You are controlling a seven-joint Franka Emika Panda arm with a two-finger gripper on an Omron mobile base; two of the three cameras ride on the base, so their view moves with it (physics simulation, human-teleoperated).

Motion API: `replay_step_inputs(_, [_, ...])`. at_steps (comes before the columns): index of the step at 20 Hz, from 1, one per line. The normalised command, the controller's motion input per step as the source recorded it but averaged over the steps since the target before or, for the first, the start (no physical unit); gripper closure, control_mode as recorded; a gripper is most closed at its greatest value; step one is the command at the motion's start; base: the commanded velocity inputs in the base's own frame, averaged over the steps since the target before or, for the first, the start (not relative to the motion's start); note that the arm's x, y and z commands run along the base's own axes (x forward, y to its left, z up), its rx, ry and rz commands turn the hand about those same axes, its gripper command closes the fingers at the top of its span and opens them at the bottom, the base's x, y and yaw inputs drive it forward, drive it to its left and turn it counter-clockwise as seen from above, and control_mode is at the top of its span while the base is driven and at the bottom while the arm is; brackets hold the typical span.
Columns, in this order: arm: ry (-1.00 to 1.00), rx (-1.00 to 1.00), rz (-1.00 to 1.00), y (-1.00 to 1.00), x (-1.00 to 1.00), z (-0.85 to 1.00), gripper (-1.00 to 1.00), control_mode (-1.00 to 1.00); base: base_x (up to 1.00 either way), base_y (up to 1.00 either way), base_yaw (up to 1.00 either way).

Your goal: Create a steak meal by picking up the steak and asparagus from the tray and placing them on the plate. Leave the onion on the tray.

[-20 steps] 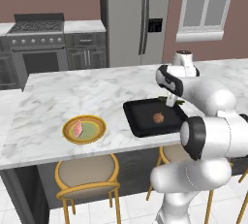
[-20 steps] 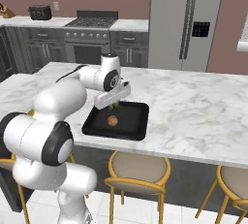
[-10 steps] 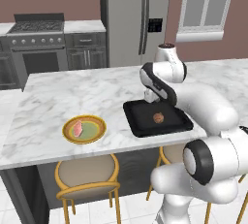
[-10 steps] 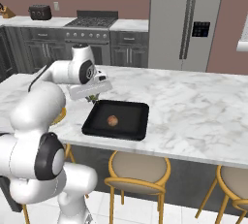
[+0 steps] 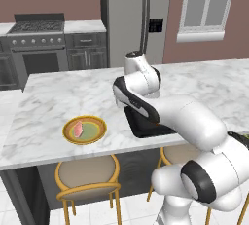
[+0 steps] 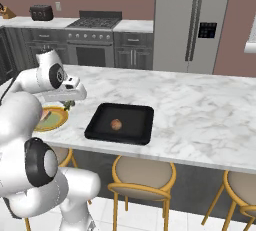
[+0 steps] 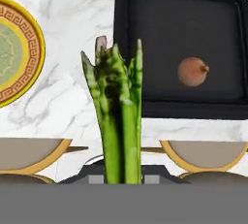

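Jaws grip asparagus btwn plate & tray (onion inside).

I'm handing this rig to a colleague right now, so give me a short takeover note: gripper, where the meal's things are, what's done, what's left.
Gripper: jaws shut on the asparagus, held above the counter between tray and plate.
Steak: on the plate, near the counter's front edge.
Onion: alone on the black tray, as it should be.
Done: steak plated, asparagus lifted off the tray.
Left: carry the asparagus over the plate, set it down beside the steak, open the jaws and pull back. Leave the onion alone.
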Motion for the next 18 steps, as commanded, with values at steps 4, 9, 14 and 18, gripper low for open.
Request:
replay_step_inputs(4, [-0.02, 0.08, -0.45, 0.84, -0.04, -0.14, 1.0, -1.0, 0.0, 0.0, 0.0])
replay_step_inputs(9, [-0.02, 0.25, -0.18, 0.42, 0.07, -0.38, 1.0, -1.0, 0.0, 0.0, 0.0])
replay_step_inputs(14, [0.0, 0.2, 0.0, 0.16, 0.24, -0.56, 1.0, -1.0, 0.0, 0.0, 0.0])
replay_step_inputs(18, [0.0, 0.0, 0.05, 0.49, 0.28, -0.41, 1.0, -1.0, 0.0, 0.0, 0.0])
